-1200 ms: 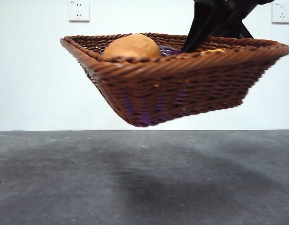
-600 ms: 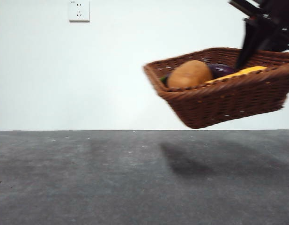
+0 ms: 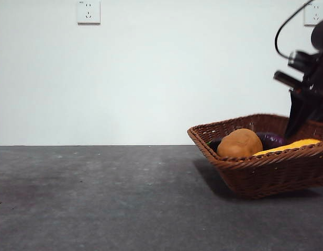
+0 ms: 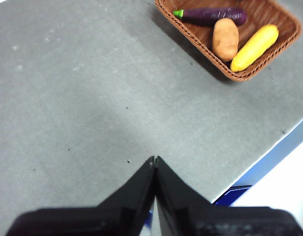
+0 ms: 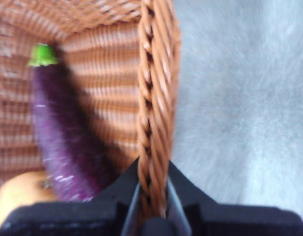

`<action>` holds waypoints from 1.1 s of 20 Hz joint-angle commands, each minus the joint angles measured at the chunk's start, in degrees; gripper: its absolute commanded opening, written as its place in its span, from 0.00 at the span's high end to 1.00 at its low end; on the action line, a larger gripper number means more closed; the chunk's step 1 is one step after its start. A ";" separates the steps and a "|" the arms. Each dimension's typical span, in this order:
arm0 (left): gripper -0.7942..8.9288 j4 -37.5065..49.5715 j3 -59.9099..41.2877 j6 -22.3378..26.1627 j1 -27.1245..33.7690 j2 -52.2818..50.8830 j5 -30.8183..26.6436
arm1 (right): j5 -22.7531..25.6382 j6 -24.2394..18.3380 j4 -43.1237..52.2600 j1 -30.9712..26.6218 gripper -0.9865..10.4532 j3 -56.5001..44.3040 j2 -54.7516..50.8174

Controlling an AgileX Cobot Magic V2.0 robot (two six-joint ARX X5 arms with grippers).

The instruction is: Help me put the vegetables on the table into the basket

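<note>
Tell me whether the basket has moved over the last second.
Yes. The basket, gripped at its rim by the right gripper, has dropped from mid-air onto the table and shifted rightward, away from the wall socket.

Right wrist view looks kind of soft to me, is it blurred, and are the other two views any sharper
Right wrist view: yes, smeared throughout, the basket rim and eggplant soft-edged in the right gripper. Front view: crisp, the basket casting a shadow on the table. Left wrist view: table bright and pale, weave and potato sharp.
</note>
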 commanded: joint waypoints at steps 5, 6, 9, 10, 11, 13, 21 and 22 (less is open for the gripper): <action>0.93 0.33 -0.20 -2.10 0.15 -0.20 -1.64 | 4.07 -1.77 3.63 -0.33 0.92 -0.04 6.12; 0.93 0.33 -0.20 -2.10 0.15 -0.17 -1.66 | 4.13 -1.75 3.63 -0.33 0.92 -0.04 6.49; 0.93 0.33 -0.20 -2.08 0.15 -0.07 -1.66 | 6.43 -1.73 3.65 -0.33 0.92 -0.04 6.64; 0.93 0.33 -0.20 -2.08 0.15 -0.07 -1.66 | 6.69 -1.73 3.58 -0.33 0.92 -0.04 6.64; 0.93 0.33 -0.20 -2.05 0.15 -0.07 -1.66 | 6.71 -1.66 3.63 -0.33 0.90 -0.04 6.64; 0.93 0.33 -0.20 -2.03 0.15 -0.07 -1.66 | 6.67 -1.68 3.78 -0.33 0.77 -0.04 6.62; 0.93 0.33 -0.20 -2.03 0.15 -0.07 -1.66 | 6.47 -1.62 1.77 -0.33 0.58 1.11 -0.57; 0.93 0.33 -0.20 -1.99 0.15 -0.07 -1.66 | 6.47 -1.60 -0.24 -0.33 0.58 1.66 -3.48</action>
